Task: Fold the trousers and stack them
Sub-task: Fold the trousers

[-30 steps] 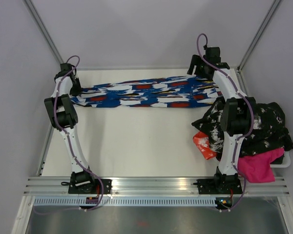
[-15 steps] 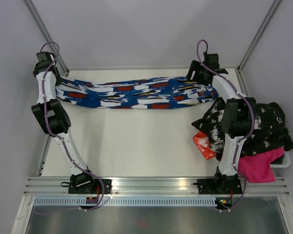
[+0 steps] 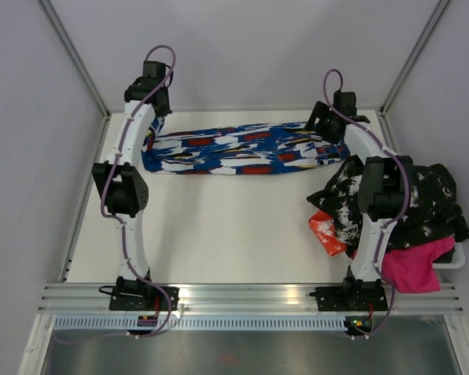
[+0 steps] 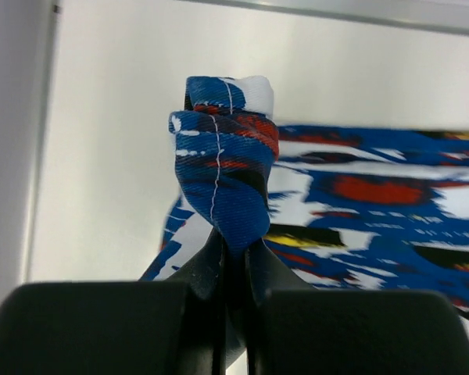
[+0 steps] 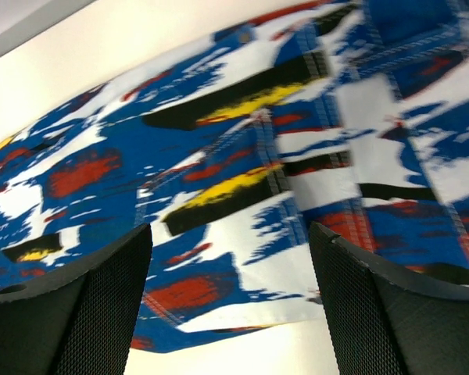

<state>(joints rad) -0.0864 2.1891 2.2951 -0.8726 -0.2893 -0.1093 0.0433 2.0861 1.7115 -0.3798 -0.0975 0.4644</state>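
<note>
Trousers [image 3: 234,148] lie stretched sideways along the far side of the worktop [image 3: 219,226]. My left hand [image 4: 234,244] is pinched tight on their bunched left end. My right hand [image 5: 230,234] hovers spread wide over the other end, gripping nothing. I judge the end-to-end fold is starting. Next I should carry my held end across towards the right.
</note>
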